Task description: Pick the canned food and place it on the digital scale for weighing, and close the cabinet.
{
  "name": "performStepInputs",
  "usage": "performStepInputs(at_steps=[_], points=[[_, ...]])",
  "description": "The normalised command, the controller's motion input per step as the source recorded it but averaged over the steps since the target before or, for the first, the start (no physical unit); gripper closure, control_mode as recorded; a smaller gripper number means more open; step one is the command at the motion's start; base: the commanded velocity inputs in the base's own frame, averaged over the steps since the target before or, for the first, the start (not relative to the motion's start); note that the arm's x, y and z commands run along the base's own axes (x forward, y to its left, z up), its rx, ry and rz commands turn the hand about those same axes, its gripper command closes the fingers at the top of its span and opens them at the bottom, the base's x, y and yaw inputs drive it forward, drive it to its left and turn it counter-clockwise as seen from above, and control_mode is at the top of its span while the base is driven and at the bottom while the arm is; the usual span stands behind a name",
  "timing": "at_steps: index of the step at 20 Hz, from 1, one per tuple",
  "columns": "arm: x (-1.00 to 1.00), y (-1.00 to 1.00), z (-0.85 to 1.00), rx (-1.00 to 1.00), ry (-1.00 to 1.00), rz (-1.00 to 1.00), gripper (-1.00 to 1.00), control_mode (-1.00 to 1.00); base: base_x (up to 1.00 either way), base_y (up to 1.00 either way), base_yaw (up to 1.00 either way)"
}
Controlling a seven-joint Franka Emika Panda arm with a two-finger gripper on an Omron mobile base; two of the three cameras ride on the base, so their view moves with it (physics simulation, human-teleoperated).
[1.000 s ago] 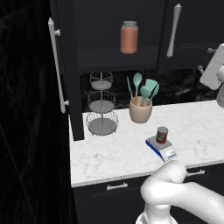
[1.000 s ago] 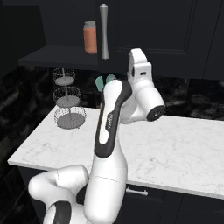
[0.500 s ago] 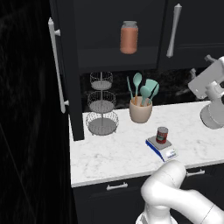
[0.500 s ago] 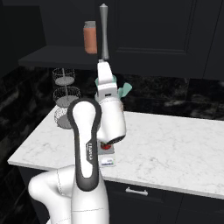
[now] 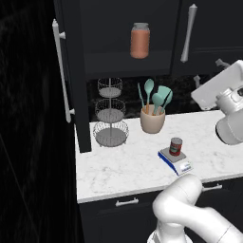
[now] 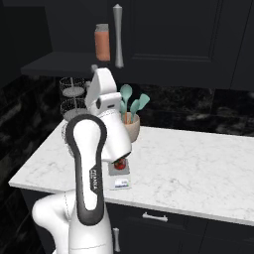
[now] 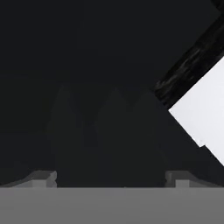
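Canned food (image 5: pixel 176 146) stands upright on the digital scale (image 5: pixel 175 161), near the front edge of the white marble tabletop (image 5: pixel 123 168), just in front of a beige utensil crock (image 5: pixel 152 120). Above, the cabinet (image 5: pixel 71 76) has its left door swung open, an orange-pink jar (image 5: pixel 140 40) on its dark shelf. Raised at the right near the closed door's handle (image 5: pixel 189 33), the hand (image 5: pixel 209 80) holds nothing, and its fingers stand wide open.

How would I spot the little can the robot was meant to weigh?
Find the white marble counter, then the beige utensil crock by the wall. In front of it, near the counter's edge, the canned food stands upright on the digital scale: short and red, unlike the taller orange-pink jar shelved above.
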Motion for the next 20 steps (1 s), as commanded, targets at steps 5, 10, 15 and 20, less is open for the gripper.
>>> performStepInputs(at_steps=[5,10,15,20], points=[[-0.84,-0.01,0.88,0.0,0.19,0.33,-1.0,-1.0,0.0,0.0,0.0],[-0.83,0.0,0.31,0.0,0.24,0.29,-1.0,-1.0,0.0,0.0,0.0],[-0.81,0.15,-0.36,-0.08,0.01,0.27,-1.0,-1.0,0.0,0.0,0.0],[-0.7,0.45,0.01,-0.06,-0.06,0.25,-1.0,-1.0,0.0,0.0,0.0]])
